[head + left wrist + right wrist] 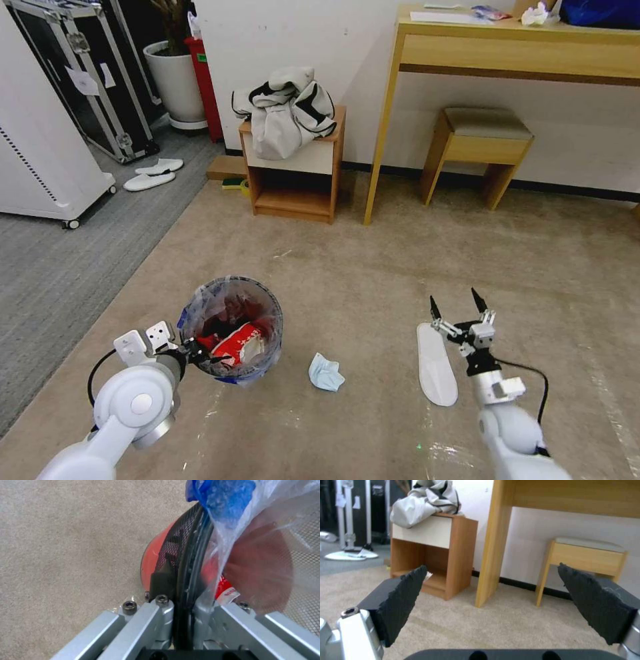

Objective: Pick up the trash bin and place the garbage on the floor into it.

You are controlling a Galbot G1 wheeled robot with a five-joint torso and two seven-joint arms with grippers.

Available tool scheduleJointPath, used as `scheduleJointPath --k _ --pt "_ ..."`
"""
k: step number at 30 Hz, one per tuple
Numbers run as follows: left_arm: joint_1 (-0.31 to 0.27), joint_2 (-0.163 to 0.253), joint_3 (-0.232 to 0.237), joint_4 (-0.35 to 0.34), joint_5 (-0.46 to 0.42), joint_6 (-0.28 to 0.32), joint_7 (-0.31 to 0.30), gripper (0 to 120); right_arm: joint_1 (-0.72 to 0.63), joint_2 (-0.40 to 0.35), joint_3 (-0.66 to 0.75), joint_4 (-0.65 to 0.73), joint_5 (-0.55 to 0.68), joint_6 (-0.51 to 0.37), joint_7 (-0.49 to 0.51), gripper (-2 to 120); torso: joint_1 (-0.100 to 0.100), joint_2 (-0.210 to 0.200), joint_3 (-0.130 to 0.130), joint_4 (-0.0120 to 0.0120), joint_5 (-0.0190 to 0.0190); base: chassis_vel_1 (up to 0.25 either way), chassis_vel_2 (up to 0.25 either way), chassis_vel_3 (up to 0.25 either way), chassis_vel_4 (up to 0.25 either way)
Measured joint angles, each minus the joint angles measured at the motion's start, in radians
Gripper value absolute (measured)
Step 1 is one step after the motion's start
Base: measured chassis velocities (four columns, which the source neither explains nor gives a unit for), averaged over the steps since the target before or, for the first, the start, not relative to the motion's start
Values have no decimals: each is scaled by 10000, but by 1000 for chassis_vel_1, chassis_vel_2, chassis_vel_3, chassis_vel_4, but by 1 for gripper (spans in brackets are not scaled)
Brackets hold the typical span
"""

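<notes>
The trash bin (233,330), a small round bucket lined with a bluish plastic bag, stands on the beige floor (373,267) at lower left, with red wrappers inside. My left gripper (193,352) is shut on its near rim; the left wrist view shows the rim (188,562) pinched between the fingers, and the red bin wall (151,560). A light blue face mask (325,373) lies on the carpet just right of the bin. A flat white slipper (435,363) lies further right. My right gripper (455,303) stands open beside the slipper's far end, nothing between its fingers (403,597).
A small wooden nightstand (293,170) with a grey-white bag on top stands ahead, beside a wooden desk (513,47) and stool (477,150). A pair of white slippers (153,175) lies on grey ribbed carpet at left, near a white planter (175,83) and a black case.
</notes>
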Motion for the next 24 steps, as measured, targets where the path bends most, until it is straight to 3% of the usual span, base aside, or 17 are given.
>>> scheduleJointPath --k 1,2,3,5,6,8,11,13,16,18,24 --pt "-5 -1 -11 9 -4 -1 -5 1 201 -521 -195 -114 302 -325 82 100 0 0 0 2 -4 0 0 0 0" --pt "-5 -1 -11 9 -4 -1 -5 1 201 -521 -195 -114 302 -325 82 100 0 0 0 2 -4 0 0 0 0" --pt "-10 -26 -27 32 -14 -1 -9 1 486 -1394 -604 -247 882 -960 248 100 0 0 1 1 -9 0 0 0 0" --pt "-11 -38 -31 40 -16 -1 -9 1 562 -1714 -776 -267 1086 -1266 311 100 0 0 1 1 -8 0 0 0 0" --pt "-8 -52 -44 59 -22 0 -9 1 711 -2374 -1211 -271 1514 -2151 451 100 0 0 1 -1 -8 0 0 0 0" --pt "-10 -46 -72 87 -44 0 -10 1 954 -3005 -1859 -264 2155 -3195 659 100 0 1 0 -2 -6 0 0 0 0" --pt "-19 -44 -87 99 -62 1 -10 1 1166 -3265 -2270 -367 2446 -3505 674 100 0 0 0 -1 -10 0 0 0 0" --pt "-25 -56 -108 114 -92 2 -23 1 1736 -3816 -3425 -661 3004 -4289 724 100 0 0 0 1 -6 0 0 0 0" --pt "-26 -69 -112 124 -98 4 -28 1 1986 -3952 -3915 -807 3253 -4634 757 100 0 0 1 1 -12 0 0 0 0" --pt "-16 -111 -126 135 -104 5 -58 1 2590 -3973 -4895 -1315 3828 -5375 1044 100 -1 0 1 1 -6 0 0 0 0" --pt "71 -109 -185 121 -150 9 -106 1 3141 -3739 -5535 -2064 4287 -6608 906 100 0 -1 1 2 -7 0 0 0 0"
